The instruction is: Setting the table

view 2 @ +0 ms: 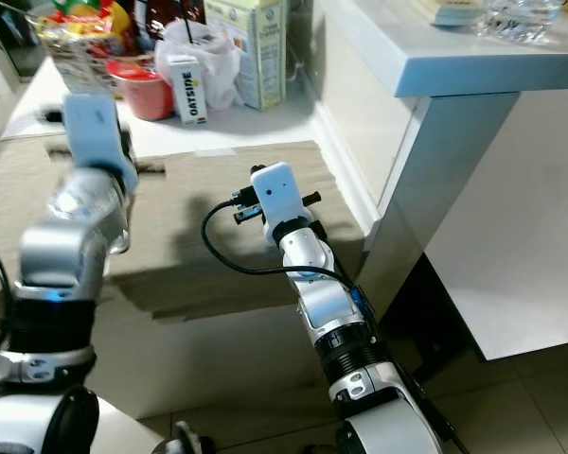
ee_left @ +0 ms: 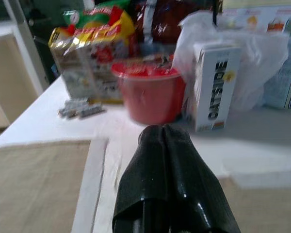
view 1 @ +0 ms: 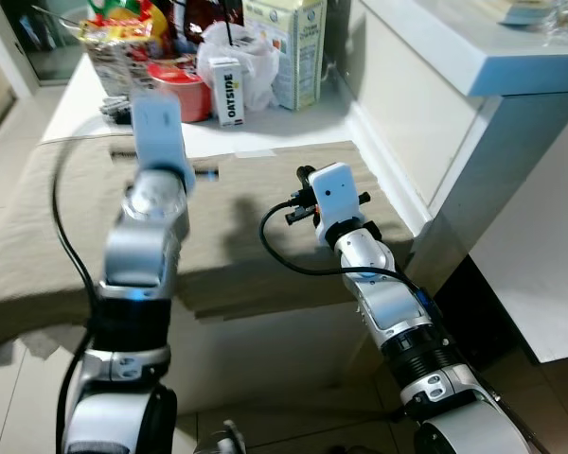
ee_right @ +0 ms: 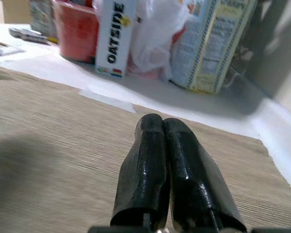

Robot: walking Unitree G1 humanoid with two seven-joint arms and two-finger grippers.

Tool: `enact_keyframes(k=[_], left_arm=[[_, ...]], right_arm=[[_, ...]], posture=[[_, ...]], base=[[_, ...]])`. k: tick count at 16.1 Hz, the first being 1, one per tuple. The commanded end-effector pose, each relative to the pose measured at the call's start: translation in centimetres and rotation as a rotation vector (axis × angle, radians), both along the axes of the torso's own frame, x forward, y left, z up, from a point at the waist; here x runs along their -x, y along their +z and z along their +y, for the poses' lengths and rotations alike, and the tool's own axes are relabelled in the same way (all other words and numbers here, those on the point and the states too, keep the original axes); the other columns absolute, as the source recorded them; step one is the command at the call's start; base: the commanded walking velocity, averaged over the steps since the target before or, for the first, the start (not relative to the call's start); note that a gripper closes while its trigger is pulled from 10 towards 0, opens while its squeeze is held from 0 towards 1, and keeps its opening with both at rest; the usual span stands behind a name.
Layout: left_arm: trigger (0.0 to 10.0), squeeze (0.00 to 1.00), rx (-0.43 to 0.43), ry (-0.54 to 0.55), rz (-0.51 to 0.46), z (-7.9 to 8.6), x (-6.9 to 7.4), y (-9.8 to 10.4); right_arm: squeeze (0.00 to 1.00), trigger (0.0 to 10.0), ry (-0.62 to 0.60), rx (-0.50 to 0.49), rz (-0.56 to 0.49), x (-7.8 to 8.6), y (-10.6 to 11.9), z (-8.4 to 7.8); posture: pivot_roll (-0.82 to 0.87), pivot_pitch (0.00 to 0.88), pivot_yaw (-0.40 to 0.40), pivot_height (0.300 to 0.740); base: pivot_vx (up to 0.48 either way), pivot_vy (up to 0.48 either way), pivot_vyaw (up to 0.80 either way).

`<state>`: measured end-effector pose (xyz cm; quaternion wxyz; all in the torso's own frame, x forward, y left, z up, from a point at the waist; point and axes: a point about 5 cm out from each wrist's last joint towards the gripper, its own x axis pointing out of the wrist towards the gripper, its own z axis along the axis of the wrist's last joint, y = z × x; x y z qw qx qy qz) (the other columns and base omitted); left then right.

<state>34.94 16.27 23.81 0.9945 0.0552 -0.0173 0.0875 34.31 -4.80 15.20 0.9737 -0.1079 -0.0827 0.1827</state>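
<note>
**Meanwhile, both pincers hover shut over the cloth-covered tabletop**

Both arms reach forward over a white tabletop [view 1: 76, 104] whose near part is covered by a beige woven cloth [view 1: 246, 236]. The cloth hangs a little over the front edge and its far edge stops short of the groceries, leaving a bare white strip between.

The left pincer [ee_left: 164, 133] is raised above the cloth's far edge at about 10 o'clock in the head views, its two black fingers pressed together with nothing between them. The right pincer [ee_right: 163, 127] sits lower, over the cloth toward 1 o'clock, fingers likewise closed on nothing; a black cable [view 1: 289, 255] loops from its wrist.

Groceries crowd the far end of the tabletop at 12 o'clock: a red cup [ee_left: 149, 92], a small white OATSIDE carton [view 1: 229, 92] just beside it, a white plastic bag [ee_right: 157, 34] behind the carton, a tall printed carton [view 1: 298, 47] toward 1 o'clock, and a colourful snack packet [ee_left: 89, 53] toward 11 o'clock.

At 2 o'clock a white counter [view 2: 473, 57] stands higher than the tabletop. Pale floor tiles [view 2: 540, 397] show at 8 o'clock.
</note>
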Motion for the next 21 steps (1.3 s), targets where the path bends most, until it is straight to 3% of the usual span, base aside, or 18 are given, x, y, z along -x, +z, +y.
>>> enact_keyframes(k=[1, 3, 4, 5, 9, 15, 21], left_arm=[[0.0, 0.00, -0.015, -0.003, -0.002, 0.0, 0.1, 0.1], [0.0, 0.00, -0.064, -0.036, 0.032, 0.0, 0.2, -0.8], [10.0, 0.00, -0.058, -0.054, 0.054, -0.2, 0.1, -1.4], [10.0, 1.00, -0.050, -0.043, 0.069, 0.0, 0.2, -1.9], [10.0, 1.00, -0.068, -0.030, 0.078, 0.4, 0.2, -2.4], [10.0, 1.00, -0.065, -0.046, 0.184, 0.8, -0.4, -5.3], [10.0, 1.00, -0.067, -0.051, 0.211, 1.4, -1.4, -6.1]], right_arm=[[0.00, 10.0, -0.004, 0.006, -0.003, -0.1, 0.2, -0.1], [0.00, 10.0, -0.005, 0.009, -0.002, -0.1, 0.2, -0.1], [0.00, 10.0, -0.005, 0.009, -0.002, -0.1, 0.2, -0.1], [0.00, 10.0, -0.006, 0.010, -0.002, -0.1, 0.2, -0.2], [0.00, 10.0, -0.008, 0.009, -0.006, -0.1, 0.3, -0.2], [0.00, 10.0, -0.009, 0.010, -0.017, 0.0, 0.4, -0.4], [0.00, 10.0, -0.013, 0.014, -0.023, 0.1, 0.5, -0.6]], posture=[[0.06, 0.041, 0.019, 0.727], [0.06, 0.041, 0.018, 0.727], [0.06, 0.042, 0.016, 0.727], [0.06, 0.042, 0.016, 0.727], [0.06, 0.044, 0.017, 0.727], [0.05, 0.043, 0.020, 0.727], [0.03, 0.030, 0.026, 0.727]], base=[[0.000, 0.000, 0.00], [0.000, 0.000, 0.00], [0.000, 0.000, 0.00], [0.000, 0.000, 0.00], [0.000, 0.000, 0.00], [0.000, 0.000, 0.00], [0.000, 0.000, 0.00]])
